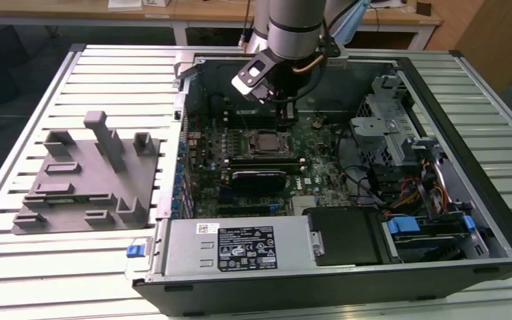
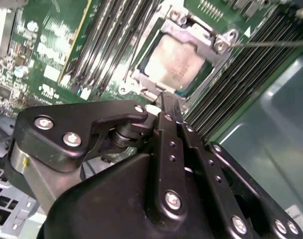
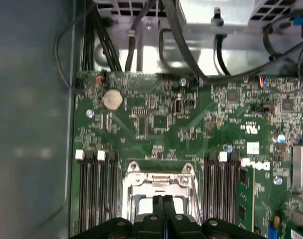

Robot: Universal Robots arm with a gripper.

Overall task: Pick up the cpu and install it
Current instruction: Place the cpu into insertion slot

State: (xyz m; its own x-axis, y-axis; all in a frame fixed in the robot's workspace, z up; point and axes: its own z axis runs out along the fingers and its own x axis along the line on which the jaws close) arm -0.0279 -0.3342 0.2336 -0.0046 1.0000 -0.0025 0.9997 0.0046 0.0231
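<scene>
In the second wrist view the cpu (image 2: 177,64) lies in the socket (image 2: 199,34). Beside the socket, the gripper (image 2: 169,102) is pinched together, empty.

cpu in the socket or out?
In. The cpu lies flat inside the metal socket frame in the second wrist view; the gripper, shut with nothing between its fingers, is close by.

I'm in a lab or workshop here: an opened computer case (image 1: 327,288) lies on a slatted metal bench (image 1: 51,270), a grey fixture (image 1: 78,183) beside it, wooden desks (image 1: 211,10) behind
</scene>
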